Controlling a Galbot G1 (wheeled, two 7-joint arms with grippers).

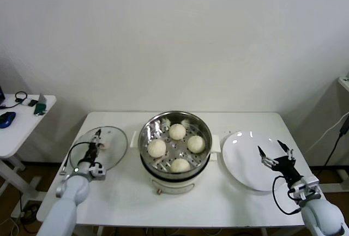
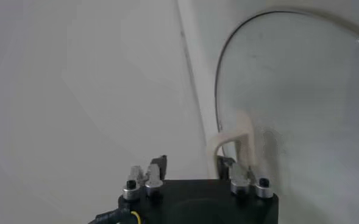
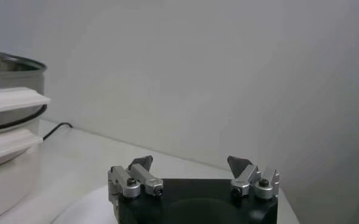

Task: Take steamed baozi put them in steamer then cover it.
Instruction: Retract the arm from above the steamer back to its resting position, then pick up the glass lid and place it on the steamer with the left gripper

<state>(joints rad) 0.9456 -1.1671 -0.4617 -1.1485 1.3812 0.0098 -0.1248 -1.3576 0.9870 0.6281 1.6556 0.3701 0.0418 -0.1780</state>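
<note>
The steamer [image 1: 145, 150] stands mid-table, uncovered, with the steamed baozi [image 1: 176, 131] on its perforated tray, several in all. To its left the cover [image 1: 113, 152] lies flat on the table. My left gripper [image 1: 98, 136] is down over its cream handle [image 2: 233, 135]. It is open with the jaws partly drawn in. One finger [image 2: 224, 163] is right at the handle, and part of the handle shows in the gap. My right gripper [image 1: 274, 149] hovers open over the white plate [image 1: 245, 162], holding nothing.
The plate is bare and lies right of the steamer, near the table's right edge. A small side table [image 1: 24, 117] with a few devices stands to the far left. A cable [image 1: 335, 138] hangs at the far right. The wall runs just behind the table.
</note>
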